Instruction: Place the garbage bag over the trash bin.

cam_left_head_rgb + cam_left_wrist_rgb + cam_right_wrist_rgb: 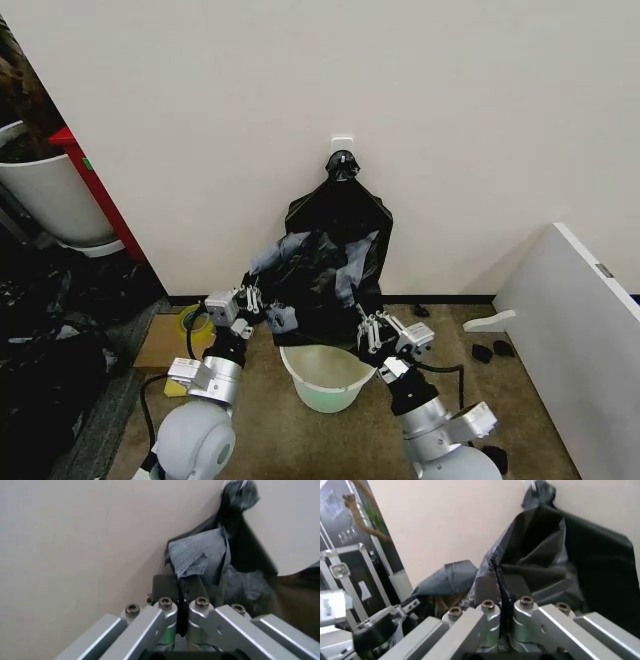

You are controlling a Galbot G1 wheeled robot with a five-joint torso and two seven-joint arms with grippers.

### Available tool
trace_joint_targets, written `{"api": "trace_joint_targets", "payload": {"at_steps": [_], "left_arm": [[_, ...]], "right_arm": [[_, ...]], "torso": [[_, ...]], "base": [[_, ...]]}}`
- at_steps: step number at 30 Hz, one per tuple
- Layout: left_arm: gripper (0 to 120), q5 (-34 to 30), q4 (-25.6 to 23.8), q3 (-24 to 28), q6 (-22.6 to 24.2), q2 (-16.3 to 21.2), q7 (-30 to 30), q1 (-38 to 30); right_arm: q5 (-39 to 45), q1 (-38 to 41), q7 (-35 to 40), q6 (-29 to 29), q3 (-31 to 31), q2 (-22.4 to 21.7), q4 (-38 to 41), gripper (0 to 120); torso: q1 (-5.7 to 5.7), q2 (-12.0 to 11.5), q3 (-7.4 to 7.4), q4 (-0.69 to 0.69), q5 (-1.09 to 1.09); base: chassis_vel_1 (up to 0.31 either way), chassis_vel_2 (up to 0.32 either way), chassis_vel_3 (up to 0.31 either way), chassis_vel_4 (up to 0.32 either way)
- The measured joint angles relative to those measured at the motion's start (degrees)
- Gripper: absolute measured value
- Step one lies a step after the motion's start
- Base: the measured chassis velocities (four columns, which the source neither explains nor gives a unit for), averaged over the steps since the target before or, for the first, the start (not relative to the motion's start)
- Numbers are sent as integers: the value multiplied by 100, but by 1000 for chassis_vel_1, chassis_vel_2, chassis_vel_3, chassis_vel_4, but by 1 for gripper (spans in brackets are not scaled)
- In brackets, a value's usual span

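Black garbage bag (322, 275) (both arms raised)

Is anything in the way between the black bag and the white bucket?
Nothing visible. The left gripper and right gripper hold the garbage bag just above the trash bin, whose mouth is open.

Garbage bag (325, 265) was glossy black w/ grey sheen, trash bin (325, 378) cream-white w/ pale green base, pincers silver.

The bag (320, 275), glossy, crinkled and black, hung rumpled just above the bin (325, 378), a round cream-white bucket with a greenish base, upright on the floor.
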Motion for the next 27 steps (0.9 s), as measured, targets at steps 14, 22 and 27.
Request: {"api": "trace_joint_targets", "payload": {"at_steps": [14,22,27], "left_arm": [[0,-10,659,460,-135,-271,-64,113],[0,782,680,944,167,-282,-1022,569],[0,971,417,943,513,-172,-1471,825]], "right_arm": [[-154,52,657,-566,7,-185,-462,0],[398,-203,1661,-1768,-158,-769,77,0],[798,-524,2079,-2471,-234,-1256,751,0]], "torso": [[0,0,0,0,0],[0,0,0,0,0],[0,0,-1,0,-1]], "base": [[0,0,0,0],[0,0,0,0],[0,0,0,0]]}}
